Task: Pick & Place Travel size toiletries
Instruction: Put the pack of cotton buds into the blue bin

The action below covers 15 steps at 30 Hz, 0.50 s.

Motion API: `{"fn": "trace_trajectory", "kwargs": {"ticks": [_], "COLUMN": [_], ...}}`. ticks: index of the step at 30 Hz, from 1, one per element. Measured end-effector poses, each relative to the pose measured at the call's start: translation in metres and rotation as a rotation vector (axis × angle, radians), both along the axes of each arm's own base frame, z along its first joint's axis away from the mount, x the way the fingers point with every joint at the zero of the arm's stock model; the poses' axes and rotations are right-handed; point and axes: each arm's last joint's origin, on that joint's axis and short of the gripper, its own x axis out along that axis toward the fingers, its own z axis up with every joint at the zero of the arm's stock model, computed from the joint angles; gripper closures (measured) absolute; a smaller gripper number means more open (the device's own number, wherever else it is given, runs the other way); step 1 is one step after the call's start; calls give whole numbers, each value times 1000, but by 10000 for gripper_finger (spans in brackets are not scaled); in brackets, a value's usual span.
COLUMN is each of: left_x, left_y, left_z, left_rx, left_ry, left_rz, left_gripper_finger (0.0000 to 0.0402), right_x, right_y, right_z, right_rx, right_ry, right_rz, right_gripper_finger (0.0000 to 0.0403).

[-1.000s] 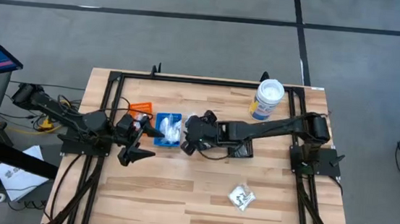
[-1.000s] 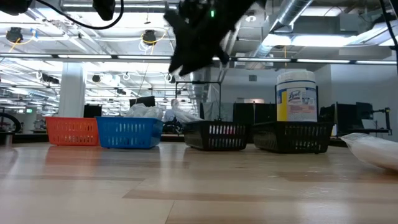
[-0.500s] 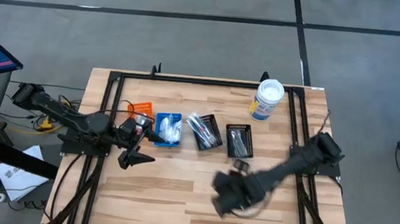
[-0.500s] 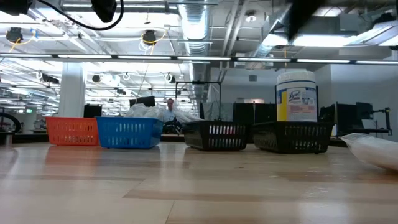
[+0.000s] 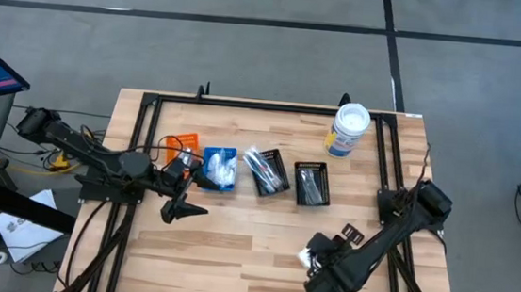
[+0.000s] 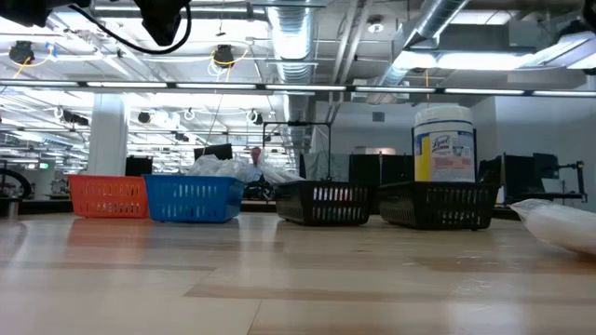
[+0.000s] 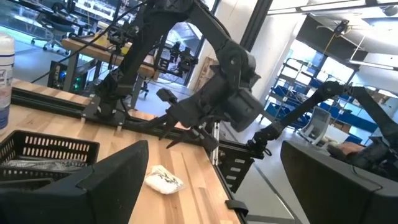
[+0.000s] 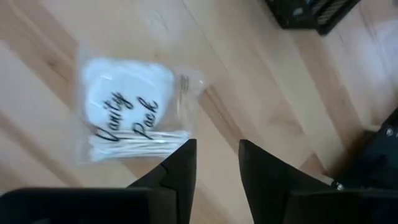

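While my right gripper (image 8: 214,163) hovers narrowly parted and empty, the packet (image 8: 134,118) just ahead looks light, limp, slippery; I'd pinch its edge.

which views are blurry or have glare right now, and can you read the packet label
Right wrist view: slightly soft, yet the clear packet reads "Vanity Pack", with the right gripper hovering beside it. Low view: bright ceiling lights glare, and the packet is a pale blur at the edge. High view: evenly lit, label too small to read.
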Motion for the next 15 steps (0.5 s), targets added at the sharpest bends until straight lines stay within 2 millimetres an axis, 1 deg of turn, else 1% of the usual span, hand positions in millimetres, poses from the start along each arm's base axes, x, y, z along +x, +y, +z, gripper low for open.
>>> {"fn": "trace_trajectory", "kwargs": {"ticks": [3,5,7,9,12,15], "left_x": [0,0,0,0,0,0], "left_y": [0,0,0,0,0,0], "left_z": [0,0,0,0,1,1], "left_rx": [6,7,7,7,7,7], "left_ry": [-4,-4,-6,-6,-8,-11], "left_rz": [0,0,1,1,1,1], "left_gripper_finger": [41,41,41,41,41,41], "right_x": [-8,-17,-30,-47,-67,-77], "right_y": [-2,-4,-5,-6,-6,-11], "right_z": [-10,-12,-14,-14,-17,-25], "right_rx": [-18,-38,-54,-47,98,208], "right_ry": [28,25,-11,-84,-226,-349], "right_rz": [-19,-50,-81,-119,-145,-139], "right_gripper_finger": [290,291,297,308,330,347]}}
